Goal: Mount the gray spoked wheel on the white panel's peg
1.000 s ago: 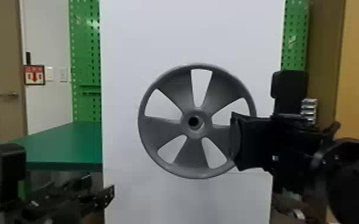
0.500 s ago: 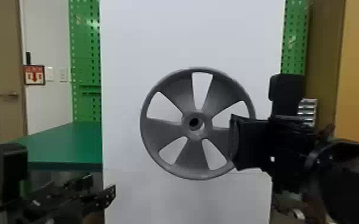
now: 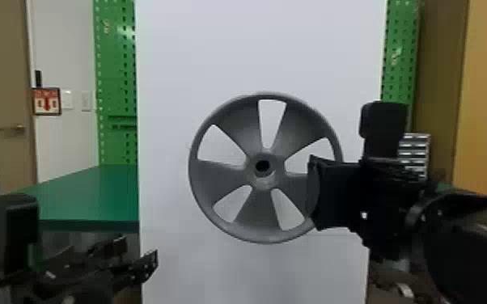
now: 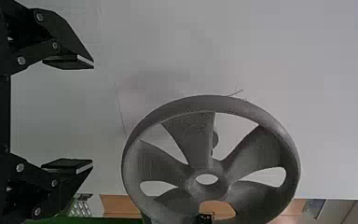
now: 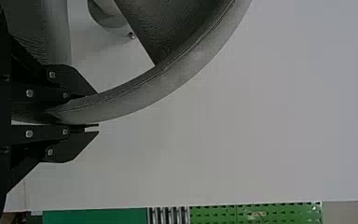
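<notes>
While the right gripper (image 3: 312, 191) is clamping the rim of the gray wheel (image 3: 222, 182), the wheel is facing the robot upright in front of the white panel (image 3: 194, 48). In the head view, its rim is sitting inside the panel's two side edges, with a wide stretch of white showing above it and narrower strips on both sides. The right gripper is reaching in across the panel's right edge. In the right wrist view, its fingers are closing on the rim from both faces, and panel surface is spreading beyond the rim's outer edge. The left wrist view is showing a gray peg (image 4: 215, 139) through a gap between spokes, beside the hub. Lower down, the left gripper (image 3: 136, 254) is hanging with its fingertips near the panel's left edge, well apart from each other, and is holding nothing. The green table (image 3: 85, 198) is lying alongside that same edge.
</notes>
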Action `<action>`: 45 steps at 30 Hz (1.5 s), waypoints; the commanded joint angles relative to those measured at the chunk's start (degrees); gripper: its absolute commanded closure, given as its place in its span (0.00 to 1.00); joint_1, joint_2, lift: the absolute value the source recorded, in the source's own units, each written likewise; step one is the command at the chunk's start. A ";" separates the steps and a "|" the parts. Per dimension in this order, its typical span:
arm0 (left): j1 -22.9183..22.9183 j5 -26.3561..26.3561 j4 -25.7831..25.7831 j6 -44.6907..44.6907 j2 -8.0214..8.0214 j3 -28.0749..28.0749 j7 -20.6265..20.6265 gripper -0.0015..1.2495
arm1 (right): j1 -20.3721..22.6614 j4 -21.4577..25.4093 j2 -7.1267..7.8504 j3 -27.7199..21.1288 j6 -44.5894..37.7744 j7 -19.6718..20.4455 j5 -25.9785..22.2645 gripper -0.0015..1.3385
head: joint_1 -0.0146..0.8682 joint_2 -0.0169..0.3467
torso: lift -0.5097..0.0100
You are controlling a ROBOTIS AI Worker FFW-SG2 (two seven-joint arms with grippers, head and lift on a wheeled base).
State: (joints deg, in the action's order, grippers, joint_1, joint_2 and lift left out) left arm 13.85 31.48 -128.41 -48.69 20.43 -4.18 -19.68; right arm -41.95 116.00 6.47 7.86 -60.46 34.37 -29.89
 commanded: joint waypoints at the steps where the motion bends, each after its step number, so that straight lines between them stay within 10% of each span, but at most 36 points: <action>1: 0.04 -0.10 0.00 -0.01 0.05 0.14 0.00 0.40 | -0.33 -0.69 -0.14 0.14 0.26 0.00 -0.08 0.87 | 0.15 0.03 | 0.09; 45: 0.56 -0.01 0.26 0.08 0.22 0.75 0.00 0.40 | -2.44 -4.65 0.12 0.31 1.75 0.00 1.33 0.87 | 0.15 0.03 | 0.10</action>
State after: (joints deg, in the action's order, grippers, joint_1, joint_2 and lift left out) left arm 14.43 31.46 -128.14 -48.61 20.65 -3.45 -19.68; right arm -44.36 111.83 6.58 8.29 -59.09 34.37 -28.55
